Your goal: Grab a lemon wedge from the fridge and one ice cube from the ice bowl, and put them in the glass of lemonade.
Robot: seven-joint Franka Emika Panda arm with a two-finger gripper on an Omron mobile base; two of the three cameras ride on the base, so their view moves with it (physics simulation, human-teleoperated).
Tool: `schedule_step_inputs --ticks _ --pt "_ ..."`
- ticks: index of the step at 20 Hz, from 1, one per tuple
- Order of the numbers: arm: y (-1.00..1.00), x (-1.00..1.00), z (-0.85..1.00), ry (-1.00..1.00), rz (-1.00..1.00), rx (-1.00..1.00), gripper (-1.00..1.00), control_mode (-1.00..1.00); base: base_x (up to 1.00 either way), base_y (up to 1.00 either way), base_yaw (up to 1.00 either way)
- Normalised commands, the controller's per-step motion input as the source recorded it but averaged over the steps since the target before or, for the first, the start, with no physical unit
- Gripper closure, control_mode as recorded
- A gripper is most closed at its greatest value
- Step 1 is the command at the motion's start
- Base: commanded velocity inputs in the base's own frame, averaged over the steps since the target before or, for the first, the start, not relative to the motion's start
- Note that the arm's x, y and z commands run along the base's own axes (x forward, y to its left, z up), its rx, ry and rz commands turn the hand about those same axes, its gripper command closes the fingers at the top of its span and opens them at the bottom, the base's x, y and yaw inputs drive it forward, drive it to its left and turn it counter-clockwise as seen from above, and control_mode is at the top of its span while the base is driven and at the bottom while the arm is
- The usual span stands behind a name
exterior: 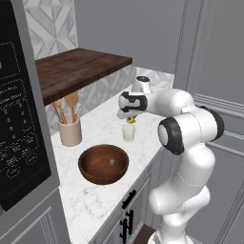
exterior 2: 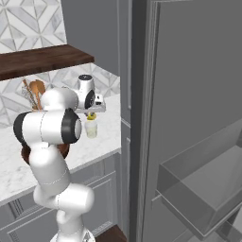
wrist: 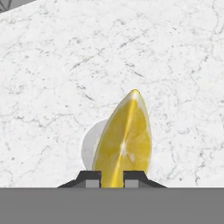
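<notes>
Lemon wedge [wrist: 124, 140] sits clamped between the two dark finger tips [wrist: 92, 177] in the hand view, cut face toward the camera, pointed end up, with the pale round rim of the glass of lemonade [wrist: 89, 144] peeking out behind it on white marble. From the left base view the gripper [exterior: 129, 119] points down over the marble counter [exterior: 95, 195], grasping the wedge [exterior: 129, 121] just above the glass [exterior: 128, 133]; whether the wedge touches the rim, cannot tell. Same from the right base view: gripper [exterior 2: 91, 114] with the yellow wedge [exterior 2: 91, 116] directly over the small tumbler [exterior 2: 91, 128]. Ice bowl [exterior: 103, 163], dark brown and round, stands on the counter nearer the front edge, apart from the glass; a small pale bit inside may be the ice cube [exterior: 111, 163], too small to be sure. Beige utensil holder [exterior: 70, 131] with wooden spoons stands to the bowl's left, toward the tiled wall. Dark wooden shelf [exterior: 76, 69] hangs above. Fridge [exterior 2: 189, 118] fills the right of the right base view, door open, shelf showing low down.
</notes>
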Motion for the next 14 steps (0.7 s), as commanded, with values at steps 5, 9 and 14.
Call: schedule_step_inputs --ticks 5,9,14 --pt "0.03 0.02 -0.26 0.0 0.0 0.0 1.0 -1.0 0.0 0.0 0.0" --pt "0.02 0.0 -0.04 0.0 0.0 0.0 1.0 -1.0 0.0 0.0 0.0" --pt "0.0 0.0 0.0 0.0 0.0 0.0 1.0 -1.0 0.0 0.0 0.0"
